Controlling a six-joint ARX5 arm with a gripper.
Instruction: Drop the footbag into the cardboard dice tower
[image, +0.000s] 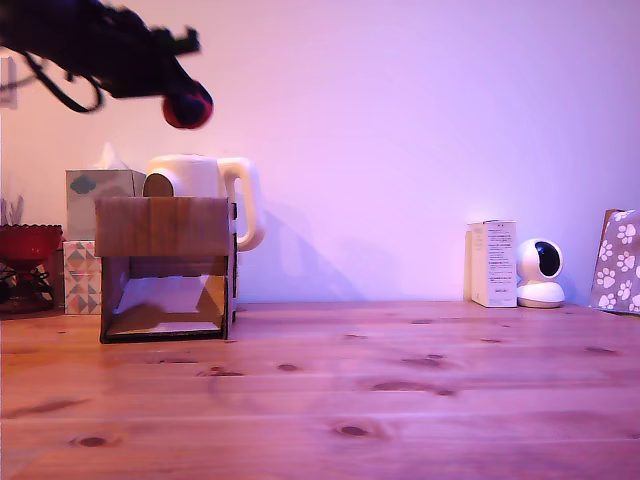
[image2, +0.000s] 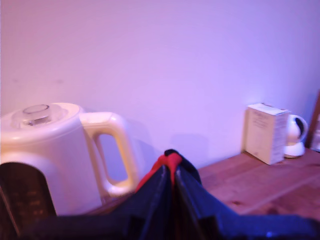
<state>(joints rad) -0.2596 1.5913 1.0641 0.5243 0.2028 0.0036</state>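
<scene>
Overhead, the gripper (image: 178, 98), blurred and cut off by the exterior view's left edge, pinches the footbag (image: 188, 108) high above the cardboard dice tower (image: 166, 267), roughly over its top; in the wrist view only a red-and-black sliver of the ball (image2: 168, 161) shows between the pressed fingers (image2: 150, 192). Behind the tower, the cream kettle (image: 205, 180) is half hidden, the tissue boxes (image: 95, 235) partly so.

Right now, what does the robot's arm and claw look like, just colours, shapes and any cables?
In the exterior view the arm is black, blurred and angular, with a dark cable looping beneath it. The claw is black too. In the wrist view its two fingers are dark, flat wedges tapering to narrow tips. No markings are legible.
</scene>
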